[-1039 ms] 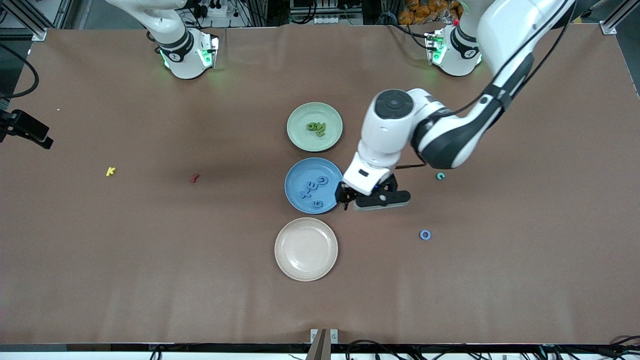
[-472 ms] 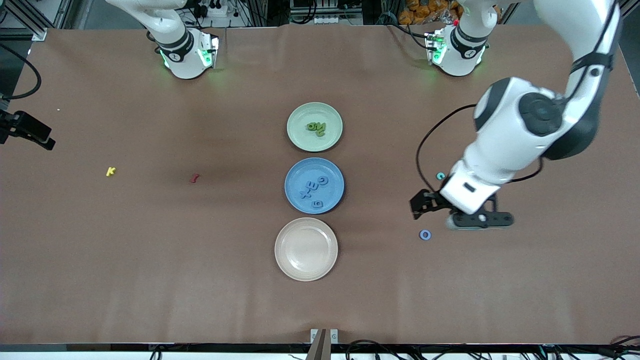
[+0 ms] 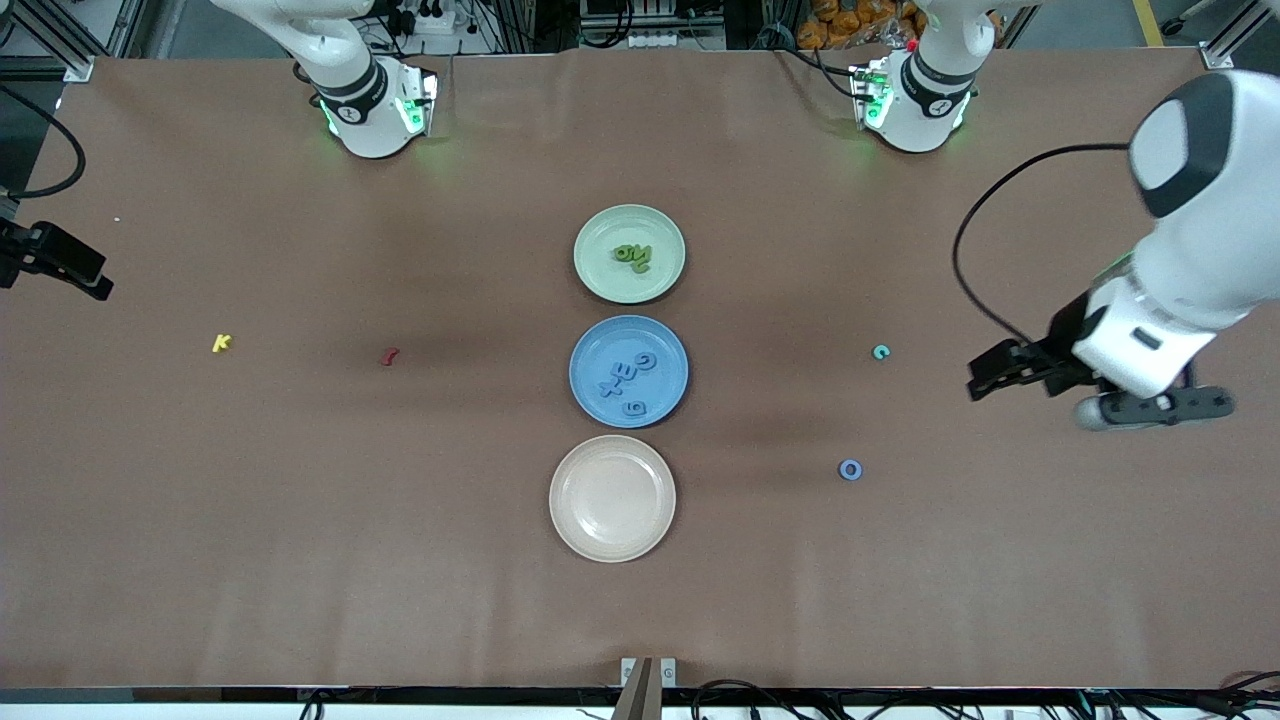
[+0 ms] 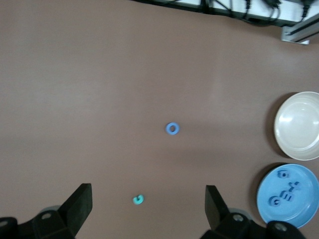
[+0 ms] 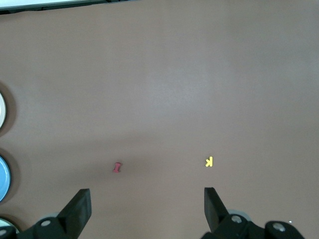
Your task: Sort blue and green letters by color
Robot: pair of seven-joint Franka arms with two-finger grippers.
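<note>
Lighting even, diffuse, from overhead; brown table (image 3: 300, 520) moderately bright, no hard glare. Soft dark bands cross the middle of the front view near the blue plate (image 3: 580, 345). Green LED glow at both arm bases along the top edge. Cream plate (image 3: 560, 520) shows a faint sheen on its rim. Left arm at the right edge slightly motion-blurred. Both wrist views soft, with gripper fingers (image 4: 79, 204) dark and silhouetted along the bottom edge.

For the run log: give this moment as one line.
left gripper: open, empty | right gripper: open, waiting | blue O, teal C: unsorted
</note>
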